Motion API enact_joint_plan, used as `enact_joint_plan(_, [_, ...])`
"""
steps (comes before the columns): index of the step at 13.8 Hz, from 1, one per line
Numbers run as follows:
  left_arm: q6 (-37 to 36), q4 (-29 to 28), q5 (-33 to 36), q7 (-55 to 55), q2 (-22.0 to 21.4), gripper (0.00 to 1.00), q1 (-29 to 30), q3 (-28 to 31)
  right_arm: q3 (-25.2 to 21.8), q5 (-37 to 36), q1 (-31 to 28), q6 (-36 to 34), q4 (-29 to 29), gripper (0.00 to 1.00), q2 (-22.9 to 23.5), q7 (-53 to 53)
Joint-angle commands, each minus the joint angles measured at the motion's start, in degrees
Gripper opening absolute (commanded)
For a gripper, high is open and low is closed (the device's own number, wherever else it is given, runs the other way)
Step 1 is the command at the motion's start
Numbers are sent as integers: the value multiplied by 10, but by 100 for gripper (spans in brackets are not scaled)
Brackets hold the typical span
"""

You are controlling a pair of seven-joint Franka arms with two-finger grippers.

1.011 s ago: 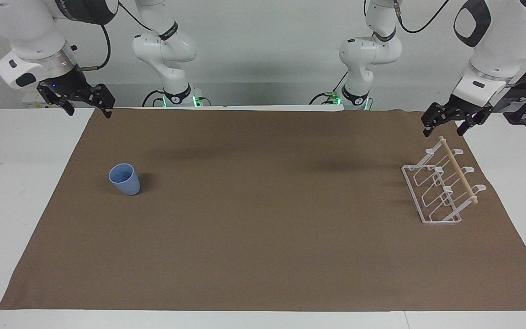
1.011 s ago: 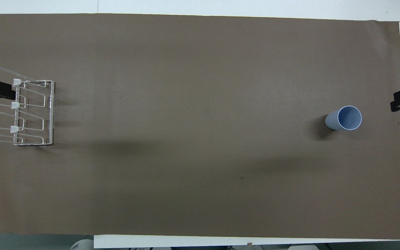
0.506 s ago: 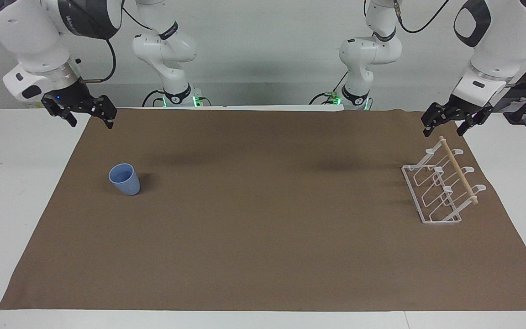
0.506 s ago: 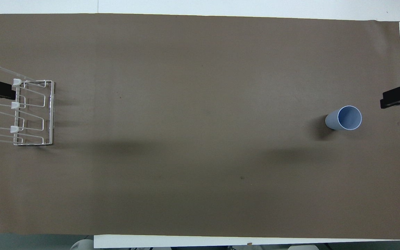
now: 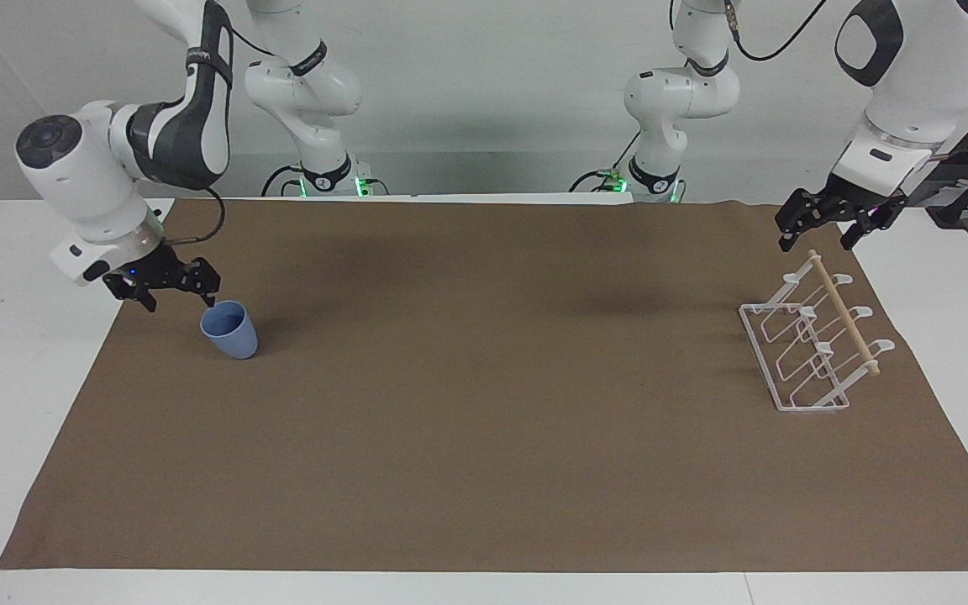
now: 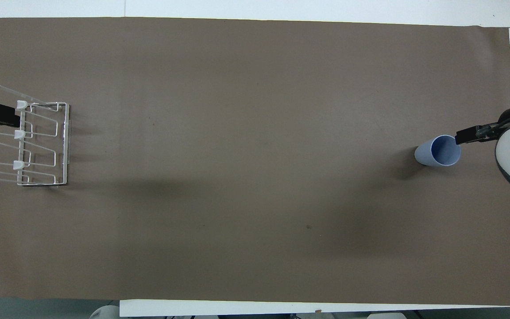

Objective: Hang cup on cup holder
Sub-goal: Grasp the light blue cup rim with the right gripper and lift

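Approach to the cup, grasp not yet made.

Facing view: my right gripper (image 5: 173, 294), fingers apart, is low beside the upright cup (image 5: 229, 329); my left gripper (image 5: 816, 235), also spread, waits over the cup holder (image 5: 812, 344).
Overhead view: one right fingertip (image 6: 463, 138) overlaps the cup's rim; next I judge I must straddle the wall, then close.

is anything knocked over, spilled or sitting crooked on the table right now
Nothing stands out. The cup stands upright on the brown mat, empty, with the open right gripper beside its rim. The cup holder sits flat at the left arm's end, under the open, waiting left gripper.
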Motion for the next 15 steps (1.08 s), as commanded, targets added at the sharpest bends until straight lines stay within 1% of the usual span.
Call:
enact_joint_plan(1, [-9,1,-3,-3,-6,100,5,-2,4,27,-7,16,-19,100,9,-17])
enact_joint_plan(3, [-9,0,-3,-3,-6,100,5,-2,4,27,-6,50,-44,99,15,-20])
enact_joint_plan(4, [-9,1,-3,-3,-6,100,5,-2,4,27,-5,58,-55,96,15,-27])
enact_joint_plan(5, [-9,1,-3,-3,-6,100,5,-2,4,27,-5,65,-70,91,15,-44])
enact_joint_plan(6, [-9,1,-3,-3,-6,100,5,-2,4,27,-8,73,-78,83,15,-63])
enact_joint_plan(8, [-9,0,-3,-3,-6,100,5,-2,4,27,-10,79,-77,51,24,-93])
enact_joint_plan(9, [-9,1,-3,-3,-6,100,5,-2,4,26,-9,79,-75,30,25,-99])
enact_joint_plan(10, [-9,1,-3,-3,-6,100,5,-2,4,26,-8,79,-74,17,25,-98])
enact_joint_plan(11, [-9,1,-3,-3,-6,100,5,-2,4,26,-8,78,-71,8,26,-99])
enact_joint_plan(12, [-9,0,-3,-3,-6,100,5,-2,4,26,-6,69,-60,1,27,-101])
enact_joint_plan(13, [-9,1,-3,-3,-6,100,5,-2,4,26,-6,57,-46,0,31,-105])
enact_joint_plan(15, [-9,1,-3,-3,-6,100,5,-2,4,26,-6,1,4,0,42,-123])
